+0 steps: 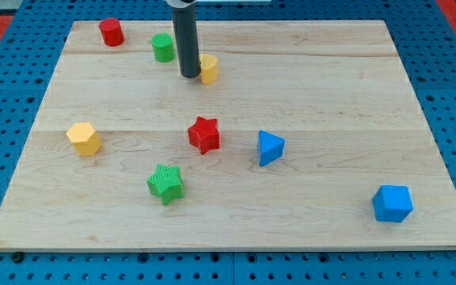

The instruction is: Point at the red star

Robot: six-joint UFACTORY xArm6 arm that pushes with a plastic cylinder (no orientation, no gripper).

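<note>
**Tip waits far from the red star**

On the pale wooden tabletop, going left to right: a yellow ridged plastic hexagonal block sits at the left, a red cylinder at the far left, a green star near, and a green cylinder far. My tip touches down just left of a small yellow cylinder; the end effector is a bare rod with nothing to open or close. The red ridged plastic star block lies mid-tabletop, nearer than the tip and well apart from it. Right of it sit a blue triangular block and a blue cube. The star looks light, stiff and easily slid; approach should stop short beside a point.
</note>
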